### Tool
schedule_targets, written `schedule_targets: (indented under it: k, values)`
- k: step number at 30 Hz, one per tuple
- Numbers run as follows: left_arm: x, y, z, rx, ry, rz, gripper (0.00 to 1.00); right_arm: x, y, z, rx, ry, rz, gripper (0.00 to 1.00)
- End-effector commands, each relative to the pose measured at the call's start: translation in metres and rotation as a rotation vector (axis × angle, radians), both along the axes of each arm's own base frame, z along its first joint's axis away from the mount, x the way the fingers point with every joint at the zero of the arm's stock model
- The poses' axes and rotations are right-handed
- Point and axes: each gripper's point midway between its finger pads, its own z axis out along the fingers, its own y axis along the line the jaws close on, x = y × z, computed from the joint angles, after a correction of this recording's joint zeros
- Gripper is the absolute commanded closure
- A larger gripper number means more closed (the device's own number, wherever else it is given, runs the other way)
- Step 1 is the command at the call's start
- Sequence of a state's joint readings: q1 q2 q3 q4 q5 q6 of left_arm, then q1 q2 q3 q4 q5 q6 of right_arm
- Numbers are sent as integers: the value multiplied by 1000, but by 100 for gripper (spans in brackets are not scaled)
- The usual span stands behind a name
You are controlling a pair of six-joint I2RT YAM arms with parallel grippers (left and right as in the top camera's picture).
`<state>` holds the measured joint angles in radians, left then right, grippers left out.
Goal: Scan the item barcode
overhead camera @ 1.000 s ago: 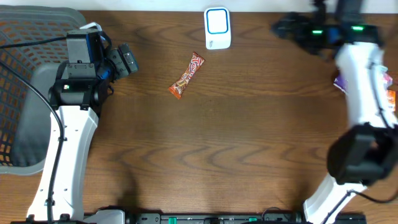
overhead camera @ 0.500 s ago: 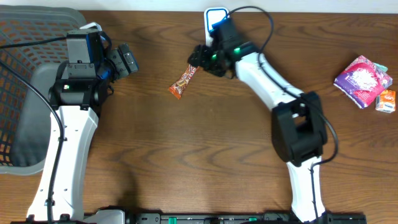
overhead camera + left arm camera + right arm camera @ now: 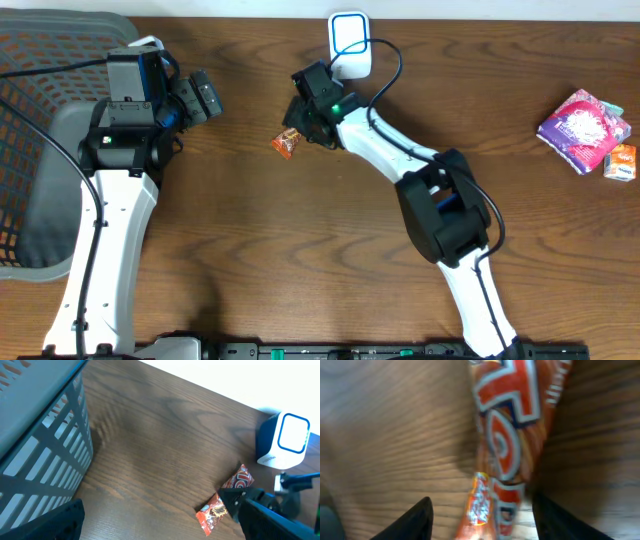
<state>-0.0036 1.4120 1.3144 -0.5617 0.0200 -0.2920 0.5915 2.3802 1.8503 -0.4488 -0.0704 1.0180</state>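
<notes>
A red-orange candy bar wrapper [image 3: 286,143] lies flat on the brown table, left of centre. My right gripper [image 3: 305,118] is down over its upper end and hides that end from above. In the right wrist view the wrapper [image 3: 510,450] runs between the two dark fingers [image 3: 410,520]. The jaws straddle it, with bare wood showing beside the left finger, so my right gripper [image 3: 482,520] is still closing. The white scanner [image 3: 349,45] with a blue-lit window stands at the table's far edge. My left gripper [image 3: 200,97] hovers open and empty at the left, seeing the wrapper [image 3: 225,500] and the scanner [image 3: 282,442].
A dark mesh basket [image 3: 30,60] fills the far left, and its wall [image 3: 45,435] shows in the left wrist view. A purple packet [image 3: 585,128] and a small orange item [image 3: 621,161] lie at the right edge.
My right arm has swung from the far right over to the candy bar and come down on its upper end, jaws narrowing around it. The left arm has not moved.
</notes>
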Motion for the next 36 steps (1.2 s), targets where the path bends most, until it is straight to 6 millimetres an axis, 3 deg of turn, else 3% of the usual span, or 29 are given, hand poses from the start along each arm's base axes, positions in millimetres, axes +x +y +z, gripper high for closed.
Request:
schedule_targets:
  k: [1, 4, 7, 11, 16, 19, 23, 31, 36]
  values:
    - [2, 1, 3, 2, -8, 5, 2, -10, -11, -44, -65, 76, -43, 57]
    - [2, 1, 3, 2, -8, 5, 2, -13, -14, -46, -83, 86, -38, 85]
    - [2, 1, 3, 2, -8, 5, 2, -8, -18, -39, -80, 74, -23, 99]
    - [2, 1, 3, 2, -8, 5, 2, -3, -23, -12, -32, 56, 59, 99]
    - [2, 1, 3, 2, -8, 5, 2, 0, -23, 60, 167, -35, 334, 99]
    - [2, 1, 3, 2, -8, 5, 2, -12, -27, 105, 397, -24, 466, 99]
    - [2, 1, 3, 2, -8, 5, 2, -32, -44, 143, 706, 127, 515, 98]
    - [2, 1, 3, 2, -8, 5, 2, -65, -79, 195, 1057, 120, 709, 99]
    - [2, 1, 3, 2, -8, 5, 2, -73, -82, 193, 1079, 206, 656, 99]
